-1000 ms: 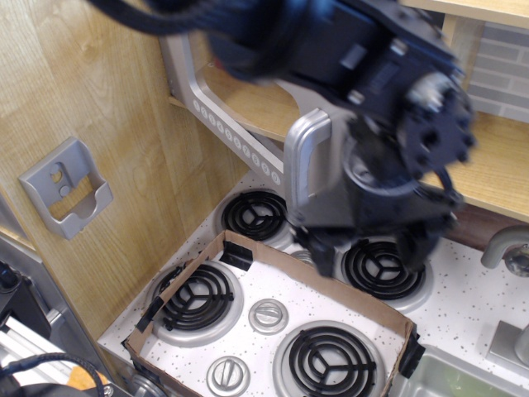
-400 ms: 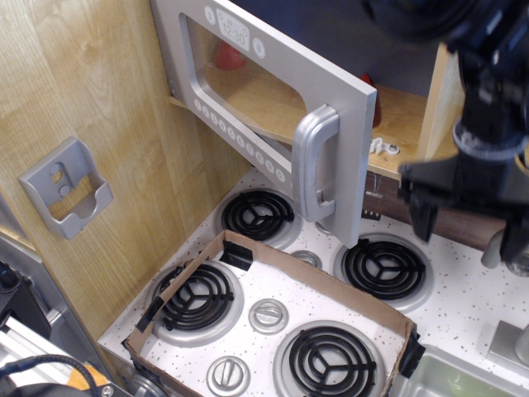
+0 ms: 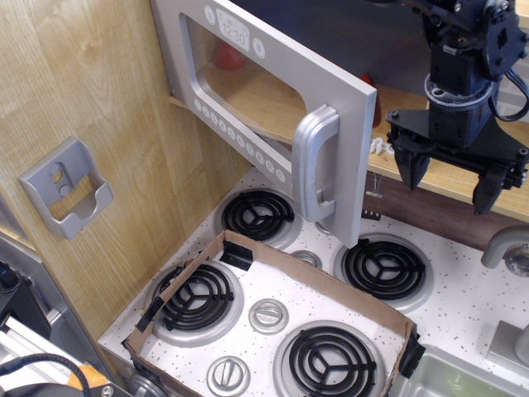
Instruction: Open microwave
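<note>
The microwave has a flat silver-grey door that stands swung open toward the camera, hinged at its left. Its chunky silver handle is on the door's right edge, with a row of round white buttons below the clear window and a clock display at the top. A red object shows inside through the window. My gripper is black, at the right, clear of the door and a hand's width right of the handle. Its fingers are spread apart and hold nothing.
A toy stove top with four black coil burners lies below. A cardboard frame sits over the front burners. A grey wall bracket hangs on the wooden panel at left. A sink and tap are at right.
My arm, which covered the door around the handle, has pulled away to the right and up. The door now stands open and the gripper is free of the handle.
</note>
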Motion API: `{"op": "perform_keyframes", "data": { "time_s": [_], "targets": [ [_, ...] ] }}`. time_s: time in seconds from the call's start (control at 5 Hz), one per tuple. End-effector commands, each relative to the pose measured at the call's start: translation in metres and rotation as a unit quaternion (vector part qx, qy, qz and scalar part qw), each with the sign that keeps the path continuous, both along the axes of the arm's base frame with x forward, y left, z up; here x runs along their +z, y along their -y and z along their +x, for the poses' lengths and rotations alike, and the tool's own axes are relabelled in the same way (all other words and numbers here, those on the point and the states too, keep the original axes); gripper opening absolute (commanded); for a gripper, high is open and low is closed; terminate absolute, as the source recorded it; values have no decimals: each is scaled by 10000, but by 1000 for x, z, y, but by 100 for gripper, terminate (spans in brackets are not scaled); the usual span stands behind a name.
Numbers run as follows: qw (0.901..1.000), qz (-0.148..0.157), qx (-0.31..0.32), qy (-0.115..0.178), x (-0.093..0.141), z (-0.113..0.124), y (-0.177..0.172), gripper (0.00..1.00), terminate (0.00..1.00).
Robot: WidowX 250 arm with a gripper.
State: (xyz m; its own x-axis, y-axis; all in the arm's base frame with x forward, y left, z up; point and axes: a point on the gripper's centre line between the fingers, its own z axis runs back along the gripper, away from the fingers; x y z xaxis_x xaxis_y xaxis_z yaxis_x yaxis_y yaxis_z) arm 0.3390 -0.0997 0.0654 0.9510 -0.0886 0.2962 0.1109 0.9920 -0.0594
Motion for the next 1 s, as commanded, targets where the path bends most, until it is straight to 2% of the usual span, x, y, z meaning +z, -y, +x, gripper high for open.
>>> {"op": "perform_keyframes", "data": {
  "time_s": [0.0,0.2,0.4,0.8],
  "targets": [
    [9958,-21,910,137,3,-15,-36,100,0],
    [9923,185,1213,142,-3,-36,-55,100,0],
    [9886,254,1477,147,-10,-64,-69,100,0],
    [9843,504,1660,339,-31,-111,-119,100,0]
  ]
}}
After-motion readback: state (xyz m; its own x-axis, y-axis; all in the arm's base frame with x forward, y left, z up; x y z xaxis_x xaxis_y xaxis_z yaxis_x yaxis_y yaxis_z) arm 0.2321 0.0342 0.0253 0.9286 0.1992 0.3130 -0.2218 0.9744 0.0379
